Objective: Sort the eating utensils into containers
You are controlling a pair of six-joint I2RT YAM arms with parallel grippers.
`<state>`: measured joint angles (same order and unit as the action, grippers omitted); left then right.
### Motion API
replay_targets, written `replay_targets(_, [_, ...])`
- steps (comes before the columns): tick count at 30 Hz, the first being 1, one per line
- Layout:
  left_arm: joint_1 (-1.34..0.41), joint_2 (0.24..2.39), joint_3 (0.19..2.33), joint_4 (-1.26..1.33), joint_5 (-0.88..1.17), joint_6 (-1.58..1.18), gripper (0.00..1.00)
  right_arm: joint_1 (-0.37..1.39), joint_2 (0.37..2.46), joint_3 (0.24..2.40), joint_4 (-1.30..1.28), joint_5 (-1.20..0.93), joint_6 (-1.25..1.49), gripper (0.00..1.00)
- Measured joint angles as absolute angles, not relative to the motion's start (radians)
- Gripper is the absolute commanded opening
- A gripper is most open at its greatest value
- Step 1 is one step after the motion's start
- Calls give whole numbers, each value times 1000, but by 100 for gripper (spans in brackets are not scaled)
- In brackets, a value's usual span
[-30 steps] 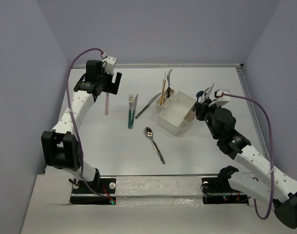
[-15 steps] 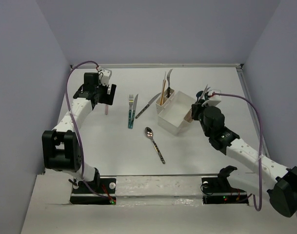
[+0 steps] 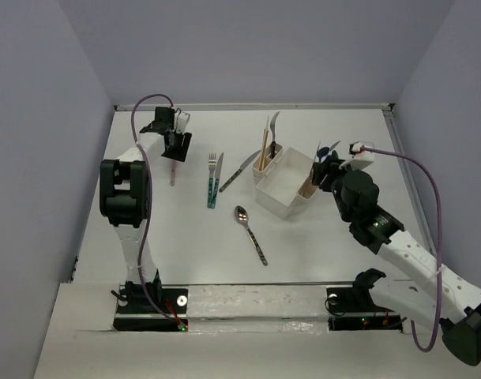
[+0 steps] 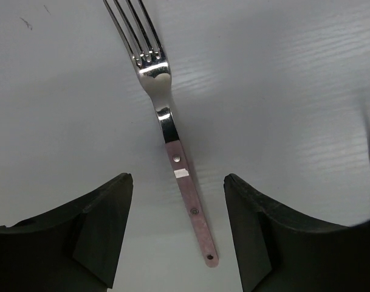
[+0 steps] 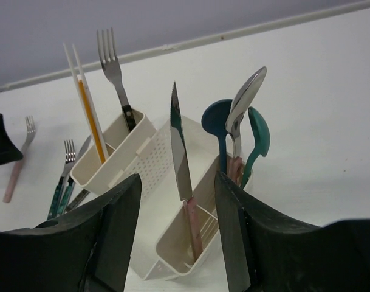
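Cutlery lies scattered in the top view: a pink-handled fork (image 3: 172,170) at upper left under the left gripper (image 3: 177,144), two teal-handled pieces (image 3: 213,185) and a knife (image 3: 238,169) near centre, and a spoon (image 3: 250,233) below them. The white caddy (image 3: 276,199) sits right of centre, with the right gripper (image 3: 325,167) at its right end.

Left wrist view: the fingers (image 4: 93,231) stand apart on either side of the pink-handled fork's handle, which lies flat on the table (image 4: 282,91), untouched.

Right wrist view: the fingers (image 5: 112,237) are spread and grasp nothing. A pink-handled knife (image 5: 180,152) stands blade-up in the caddy's near end slot, beside teal spoons (image 5: 259,137). Chopsticks (image 5: 87,109) and a dark-handled fork (image 5: 112,67) stand in the far slot.
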<state>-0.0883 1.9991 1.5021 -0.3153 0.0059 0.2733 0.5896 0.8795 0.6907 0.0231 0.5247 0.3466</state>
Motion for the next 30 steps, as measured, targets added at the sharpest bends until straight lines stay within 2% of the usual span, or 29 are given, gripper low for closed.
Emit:
replay_targets(1, [-88, 2021, 1526, -330, -1, 273, 63, 590, 863, 702, 7, 525, 344, 57])
replay_targets(4, [-88, 2093, 1595, -352, -12, 271, 53, 590, 832, 744, -35, 525, 334, 56])
replay_targets(10, [-88, 2117, 1611, -403, 13, 266, 54, 590, 823, 833, -123, 524, 305, 56])
replay_targets(12, [-88, 2117, 1600, -413, 35, 263, 49, 590, 815, 841, -139, 525, 302, 56])
replay_targets(18, [-80, 2115, 1570, -421, 76, 251, 21, 590, 798, 860, -171, 525, 289, 56])
replay_targets(20, [-74, 2114, 1567, -420, 89, 249, 5, 590, 799, 868, -176, 525, 283, 56])
replay_targets(21, [-71, 2113, 1567, -421, 96, 247, 0, 590, 800, 874, -177, 525, 280, 56])
replay_targets(30, [-41, 2098, 1579, -479, 213, 246, 0, 590, 838, 971, -195, 478, 252, 56])
